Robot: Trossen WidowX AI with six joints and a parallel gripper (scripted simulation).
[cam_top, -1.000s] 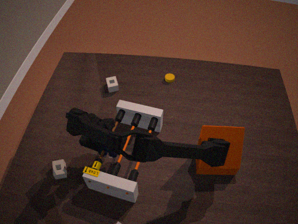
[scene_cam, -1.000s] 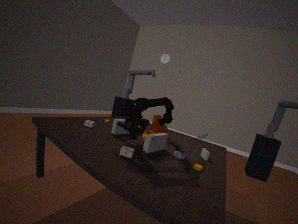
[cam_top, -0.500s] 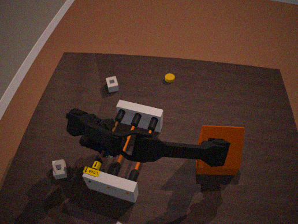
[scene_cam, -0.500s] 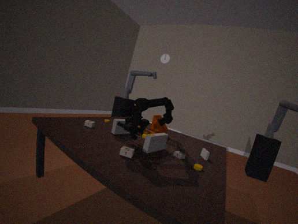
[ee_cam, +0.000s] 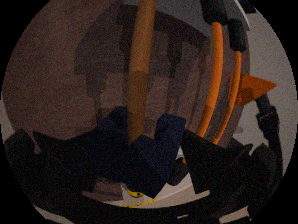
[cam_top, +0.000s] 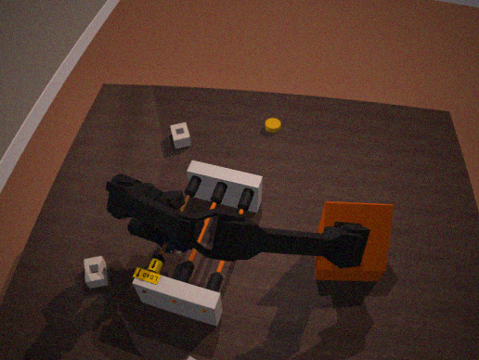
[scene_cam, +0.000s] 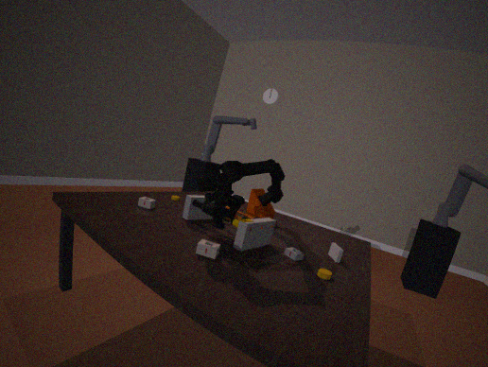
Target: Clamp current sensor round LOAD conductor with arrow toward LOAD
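Gripper (cam_top: 171,238) (scene_cam: 219,222) (ee_cam: 147,128) holding blue sensor (cam_top: 176,245) (ee_cam: 167,142) at LOAD conductor (cam_top: 163,248) (ee_cam: 141,65).
Fingers wide, gripping sensor; its halves stand apart, conductor running between them. Yellow LOAD marker (cam_top: 148,276) near the held sensor, at near white end block (cam_top: 178,297). Orange box-like piece (cam_top: 355,211) (scene_cam: 255,199) at right, under or behind one end of arm; contents, if any, cannot be told. White pieces (cam_top: 180,135) (cam_top: 96,274) at left, square recesses on top, insides too dark to read.

The arm (cam_top: 288,242) (scene_cam: 252,168) is matte black all over, with slim straight links and chunky, angular joint housings. The claw (ee_cam: 147,128) is black too, its broad jaws tapering to points. Any screws or lettering are lost in the dimness.
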